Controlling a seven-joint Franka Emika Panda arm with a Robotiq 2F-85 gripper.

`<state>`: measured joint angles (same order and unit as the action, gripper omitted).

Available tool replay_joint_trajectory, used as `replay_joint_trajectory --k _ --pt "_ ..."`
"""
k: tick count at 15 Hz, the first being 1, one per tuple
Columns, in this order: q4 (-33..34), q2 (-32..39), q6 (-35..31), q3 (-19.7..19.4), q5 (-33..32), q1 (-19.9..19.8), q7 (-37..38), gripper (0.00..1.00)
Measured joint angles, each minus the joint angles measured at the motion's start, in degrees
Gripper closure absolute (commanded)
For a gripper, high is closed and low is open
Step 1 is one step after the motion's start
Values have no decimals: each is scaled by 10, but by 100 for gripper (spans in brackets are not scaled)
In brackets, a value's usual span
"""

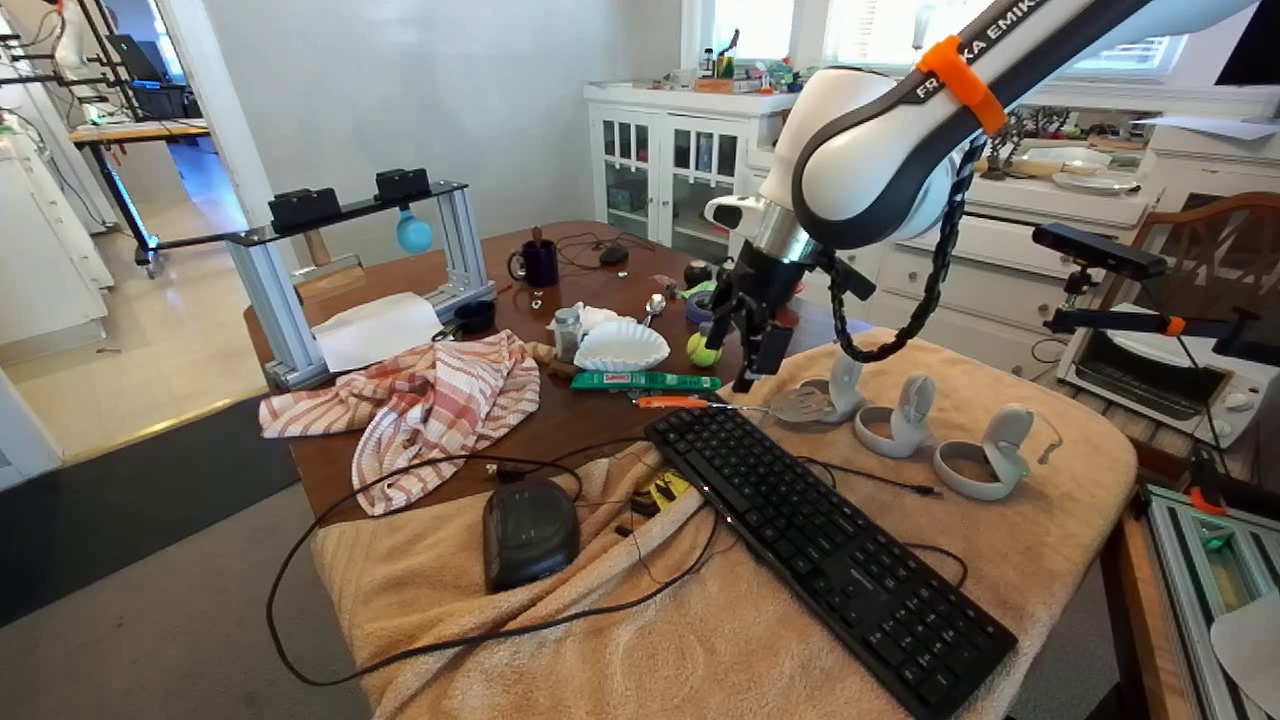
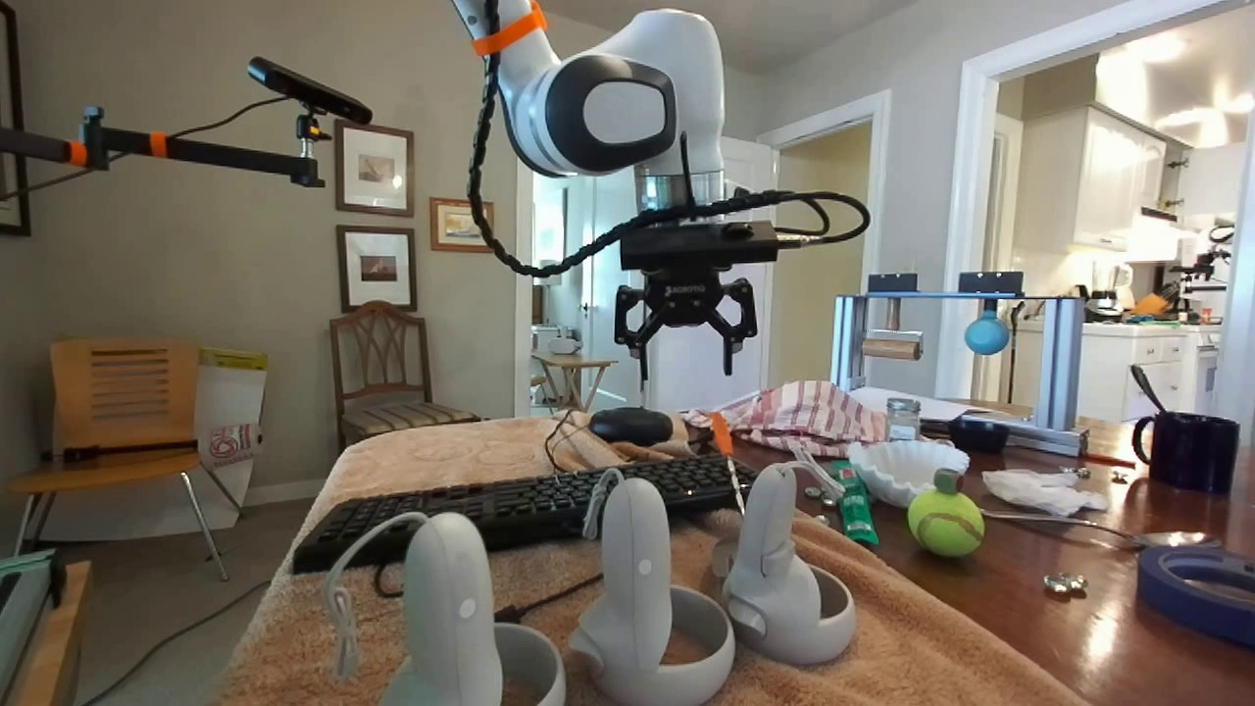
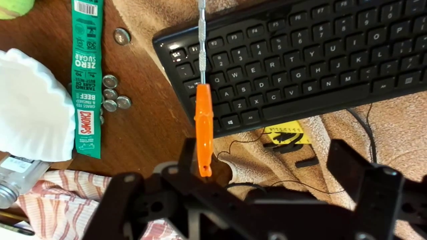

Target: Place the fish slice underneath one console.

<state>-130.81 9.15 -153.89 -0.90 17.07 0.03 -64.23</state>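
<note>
Gripper (image 2: 686, 375), jaws apart, is held above the slice (image 3: 203, 96), its long axis set across the closing line, nearer 1 jaw.

In an exterior view, you have bare towel (image 1: 750, 640) at bottom centre; the keyboard (image 1: 830, 545) and three consoles (image 1: 915, 402) stand in your way right of centre.

In an exterior view: pale wall (image 1: 430, 120) past the far edge of the table (image 1: 580, 420); white glass-door cabinet (image 1: 665, 165) past a far corner, bright windows (image 1: 870, 35) above — gray carpet (image 1: 180, 610) along the left edge. In an exterior view: wooden chair (image 2: 404, 417) past the far left corner, framed pictures (image 2: 376, 169) above — lit kitchen (image 2: 1128, 196) past the far edge.
</note>
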Motion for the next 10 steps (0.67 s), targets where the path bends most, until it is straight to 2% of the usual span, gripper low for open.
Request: replay_joint_trajectory --k 5,10 --pt "8 12 0 24 12 -28 -1 0" --pt "40 56 -2 44 27 -59 -17 0"
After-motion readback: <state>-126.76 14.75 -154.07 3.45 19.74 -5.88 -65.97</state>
